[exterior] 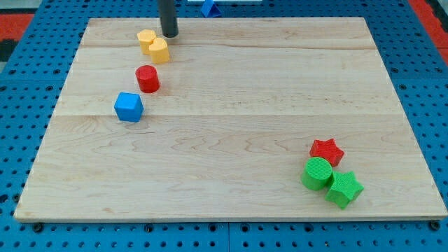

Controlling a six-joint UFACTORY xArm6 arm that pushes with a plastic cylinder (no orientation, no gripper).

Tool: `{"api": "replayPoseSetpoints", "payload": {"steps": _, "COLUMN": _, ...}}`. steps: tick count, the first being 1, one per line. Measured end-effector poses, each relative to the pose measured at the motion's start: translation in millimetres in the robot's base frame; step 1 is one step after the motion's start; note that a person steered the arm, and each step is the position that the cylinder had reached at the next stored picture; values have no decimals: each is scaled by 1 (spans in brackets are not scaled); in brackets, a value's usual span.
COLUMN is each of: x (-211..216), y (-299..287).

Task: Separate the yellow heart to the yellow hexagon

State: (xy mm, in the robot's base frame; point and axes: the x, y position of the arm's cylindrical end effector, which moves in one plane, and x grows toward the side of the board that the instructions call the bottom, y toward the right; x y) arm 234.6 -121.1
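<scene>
Jaws are not part of this rig, so nothing is opening, closing or holding anything; the arm is ending in a plain dark rod, and my tip [169, 35] is resting on the wooden board [231, 140] near the view's top left.

Going from the view's bottom upward: at the bottom right a green cylinder [316, 173] and a green star-like block [344, 189] are sitting just beside each other, with a red star [327, 151] touching them from above. Well apart, on the left, a blue block [129, 107] with angled faces is lying alone, and a red cylinder [148, 78] is standing just above it. Farther up, the two yellow pieces are pressing together: the yellow hexagon [145, 39] to the view's left and slightly higher, the yellow heart [159, 50] to its lower right; which is which is my reading of small shapes.

My tip is standing just beside the pair, at their upper right and nearer the heart. The seam between them is running roughly from upper right to lower left, so I judge my tip is lying close to that line's upper end. Above, the rod is hanging upright, its top leaving the view. Past the board's far edge something blue [208, 7] is showing.
</scene>
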Motion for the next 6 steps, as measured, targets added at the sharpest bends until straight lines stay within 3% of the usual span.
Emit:
{"api": "replayPoseSetpoints", "payload": {"steps": 1, "x": -23, "y": -18}}
{"api": "replayPoseSetpoints", "payload": {"steps": 2, "x": -16, "y": -114}}
{"api": "replayPoseSetpoints", "payload": {"steps": 3, "x": 58, "y": -102}}
{"api": "replayPoseSetpoints", "payload": {"steps": 4, "x": 69, "y": -42}}
{"api": "replayPoseSetpoints", "payload": {"steps": 6, "x": 16, "y": -14}}
